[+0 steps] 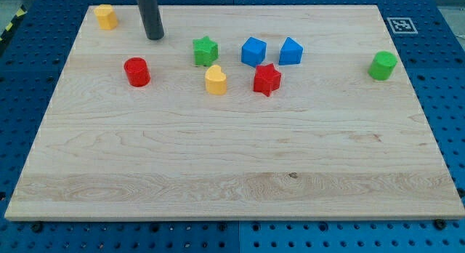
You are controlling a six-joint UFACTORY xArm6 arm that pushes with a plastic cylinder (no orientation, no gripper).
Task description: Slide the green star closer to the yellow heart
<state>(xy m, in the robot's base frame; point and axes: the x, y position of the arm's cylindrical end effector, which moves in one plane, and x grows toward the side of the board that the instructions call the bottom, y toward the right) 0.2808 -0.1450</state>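
The green star (205, 51) lies on the wooden board near the view's top, left of centre. The yellow heart (215, 80) lies just below it and slightly to the right, a small gap between them. My tip (154, 37) rests on the board to the upper left of the green star, well apart from it, and above the red cylinder (136, 71).
Two blue blocks (253, 51) (290, 51) lie right of the green star. A red star (267, 79) lies right of the yellow heart. A yellow block (106, 16) sits at the top left corner. A green cylinder (382, 65) lies at the right.
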